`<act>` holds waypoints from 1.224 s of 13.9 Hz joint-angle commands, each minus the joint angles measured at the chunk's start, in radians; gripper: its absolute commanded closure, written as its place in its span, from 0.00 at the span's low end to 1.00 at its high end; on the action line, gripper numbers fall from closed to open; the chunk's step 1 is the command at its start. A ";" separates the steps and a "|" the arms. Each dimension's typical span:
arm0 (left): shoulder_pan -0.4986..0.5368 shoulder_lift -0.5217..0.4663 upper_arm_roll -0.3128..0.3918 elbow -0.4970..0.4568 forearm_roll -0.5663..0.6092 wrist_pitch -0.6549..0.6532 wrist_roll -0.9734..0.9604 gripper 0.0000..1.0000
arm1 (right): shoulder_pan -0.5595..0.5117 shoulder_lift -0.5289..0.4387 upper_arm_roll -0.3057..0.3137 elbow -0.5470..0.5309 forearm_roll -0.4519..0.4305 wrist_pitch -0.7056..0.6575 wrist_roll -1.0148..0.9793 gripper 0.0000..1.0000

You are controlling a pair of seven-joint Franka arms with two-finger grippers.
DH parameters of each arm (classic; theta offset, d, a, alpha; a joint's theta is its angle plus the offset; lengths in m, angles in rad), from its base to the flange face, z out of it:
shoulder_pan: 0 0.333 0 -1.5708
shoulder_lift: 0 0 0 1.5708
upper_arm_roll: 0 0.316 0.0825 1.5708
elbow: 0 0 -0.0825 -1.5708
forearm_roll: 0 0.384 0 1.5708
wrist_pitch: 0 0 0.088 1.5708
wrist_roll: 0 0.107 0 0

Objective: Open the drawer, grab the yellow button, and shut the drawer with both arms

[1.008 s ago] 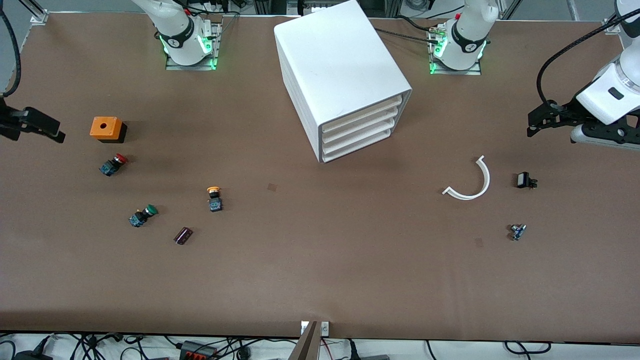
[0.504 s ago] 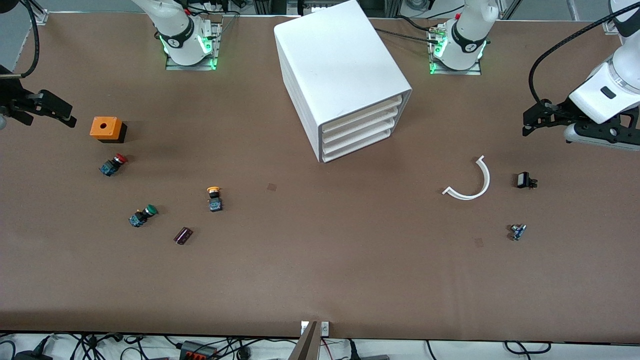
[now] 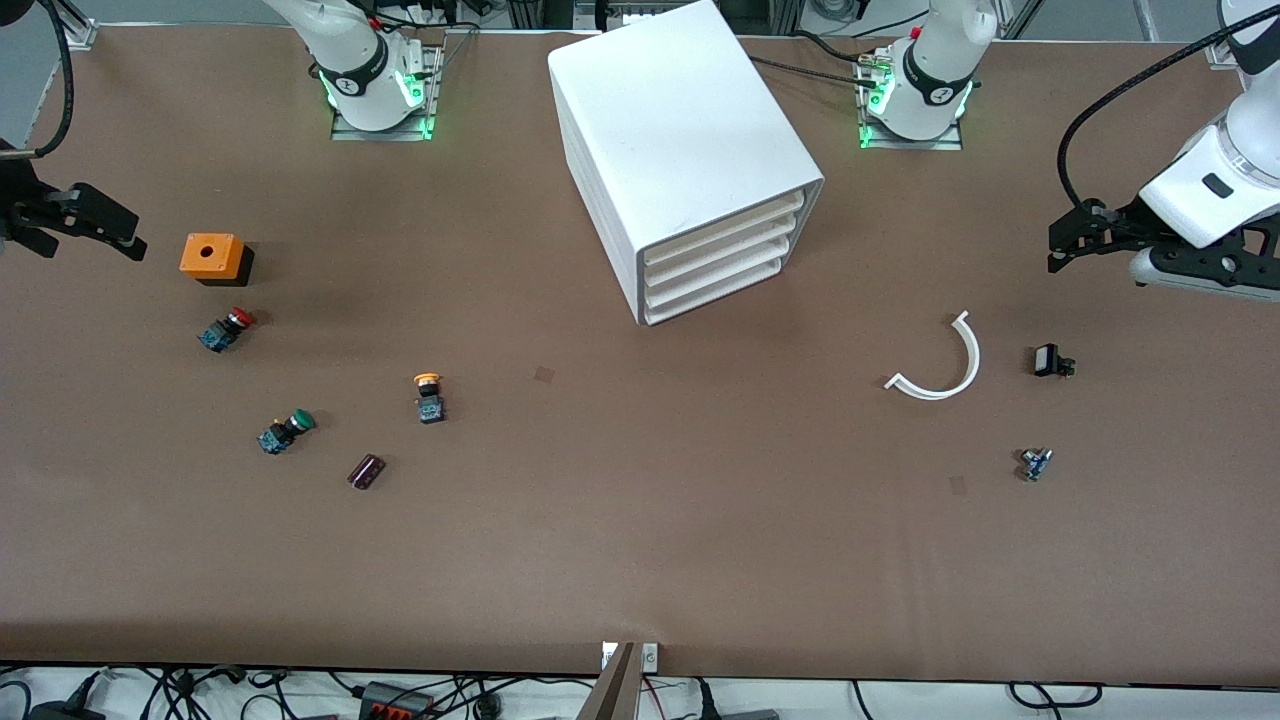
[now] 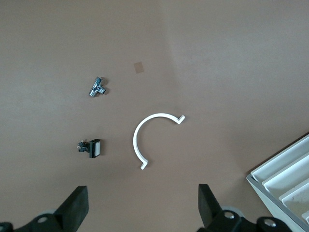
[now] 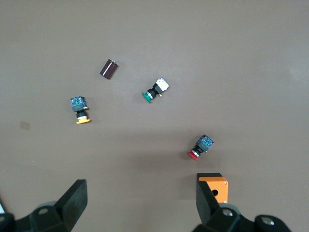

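Drawer [image 3: 722, 240]: one of four alike, all pushed in flush in the white cabinet [image 3: 680, 130] at the table's middle, near the bases.
Button [image 3: 429, 396]: orange-yellow cap, lay on the bare table toward the right arm's end, nearer the front camera than the cabinet.
Neighbours: green-capped button [image 3: 284, 431], red-capped button [image 3: 226, 329], orange box [image 3: 211, 256] and a dark cylinder [image 3: 366, 471] lay around it, all apart.
Right gripper [image 3: 85, 222]: up over the table edge beside the orange box, fingers [image 5: 72, 203] spread wide, holding nothing.
Left gripper [image 3: 1072, 238]: up over its own end of the table, above the white curved strip [image 3: 940, 365], fingers [image 4: 75, 208] apart, empty.
Other parts: small black part [image 3: 1050, 361] and metal fitting [image 3: 1035, 463] near the strip.
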 commanded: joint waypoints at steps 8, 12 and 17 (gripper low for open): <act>0.009 -0.022 -0.016 -0.014 0.023 -0.002 -0.002 0.00 | -0.001 -0.001 0.003 0.001 -0.018 -0.015 -0.018 0.00; 0.007 -0.022 -0.016 -0.014 0.023 -0.002 -0.002 0.00 | -0.001 -0.004 0.003 -0.001 -0.018 -0.017 -0.018 0.00; 0.009 -0.022 -0.016 -0.014 0.023 -0.002 -0.002 0.00 | -0.001 -0.002 0.003 -0.001 -0.018 -0.015 -0.019 0.00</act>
